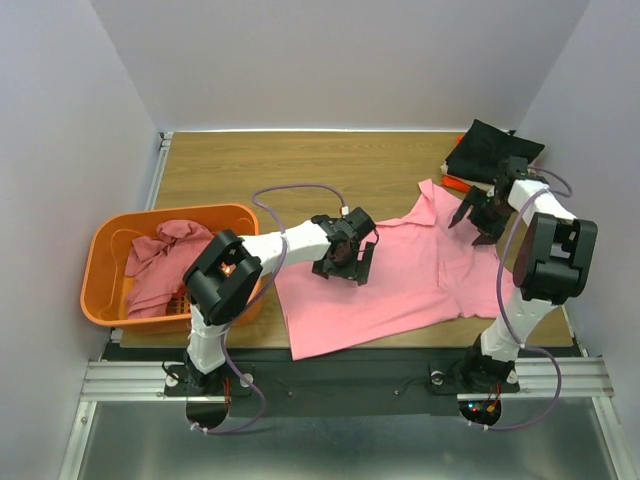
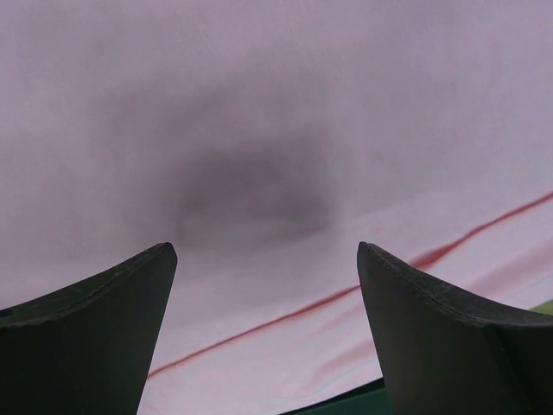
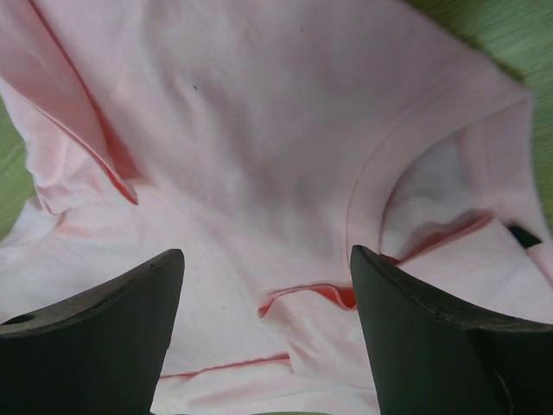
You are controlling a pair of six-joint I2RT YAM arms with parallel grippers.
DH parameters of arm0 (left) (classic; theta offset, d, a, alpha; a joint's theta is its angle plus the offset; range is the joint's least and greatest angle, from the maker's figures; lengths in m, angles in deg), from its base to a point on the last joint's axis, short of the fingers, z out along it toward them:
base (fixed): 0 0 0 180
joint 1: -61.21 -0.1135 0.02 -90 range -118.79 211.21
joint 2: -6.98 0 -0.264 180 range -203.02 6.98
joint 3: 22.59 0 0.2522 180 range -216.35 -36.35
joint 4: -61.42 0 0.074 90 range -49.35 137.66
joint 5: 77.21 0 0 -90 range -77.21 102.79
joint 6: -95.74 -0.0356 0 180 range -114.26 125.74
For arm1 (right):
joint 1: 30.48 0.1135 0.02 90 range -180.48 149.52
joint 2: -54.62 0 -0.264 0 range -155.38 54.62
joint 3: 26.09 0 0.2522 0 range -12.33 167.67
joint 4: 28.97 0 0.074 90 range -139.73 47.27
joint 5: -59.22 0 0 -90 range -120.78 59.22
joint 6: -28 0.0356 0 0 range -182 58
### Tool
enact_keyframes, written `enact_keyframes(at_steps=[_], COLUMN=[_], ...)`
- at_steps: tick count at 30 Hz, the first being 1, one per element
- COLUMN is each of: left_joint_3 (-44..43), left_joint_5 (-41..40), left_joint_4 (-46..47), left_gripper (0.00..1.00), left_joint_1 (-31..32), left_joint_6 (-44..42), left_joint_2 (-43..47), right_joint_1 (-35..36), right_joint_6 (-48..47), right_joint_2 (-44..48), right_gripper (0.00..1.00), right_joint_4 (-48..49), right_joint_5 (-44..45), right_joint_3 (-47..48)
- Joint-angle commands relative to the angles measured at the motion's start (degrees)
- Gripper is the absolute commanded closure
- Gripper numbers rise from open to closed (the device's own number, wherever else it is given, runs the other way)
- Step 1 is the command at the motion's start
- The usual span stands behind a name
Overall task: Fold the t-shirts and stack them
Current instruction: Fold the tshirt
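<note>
A light pink t-shirt (image 1: 400, 275) lies spread on the wooden table, collar toward the back right. My left gripper (image 1: 345, 262) hovers over its left part, jaws open, with only smooth pink cloth (image 2: 276, 130) and one crease below. My right gripper (image 1: 478, 215) is open above the collar and shoulder area; the neckline seam (image 3: 380, 164) and small folds show under it. A darker rose shirt (image 1: 155, 255) lies crumpled in the orange basket (image 1: 105, 290). A folded black shirt (image 1: 492, 150) sits at the back right with a red-orange one (image 1: 455, 183) peeking from beneath. The beige shirt is hidden.
The basket stands at the table's left edge. Grey walls close in the left, back and right. A metal rail (image 1: 340, 375) with the arm bases runs along the near edge. Bare wood (image 1: 260, 165) shows behind the pink shirt.
</note>
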Motion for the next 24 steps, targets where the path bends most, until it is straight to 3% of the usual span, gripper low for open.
enact_keyframes(at_steps=[1, 13, 24], left_joint_3=[-1.4, 3.5, 1.8], left_joint_5=[1.3, 5.8, 5.7], left_joint_4=[1.7, 6.3, 5.6], left_gripper=[0.02, 0.02, 0.02], left_joint_1=[0.4, 0.9, 3.7], left_joint_6=[-0.5, 1.2, 2.5], left_joint_2=[-0.6, -1.0, 0.8], right_joint_1=[0.2, -1.2, -2.6], right_joint_6=[-1.0, -2.0, -2.5], right_joint_2=[-0.6, -4.6, -2.2], right_gripper=[0.17, 0.15, 0.13], right_joint_4=[4.2, 4.2, 4.1], right_joint_5=[-0.2, 14.5, 19.5], right_joint_3=[-2.4, -5.9, -7.5])
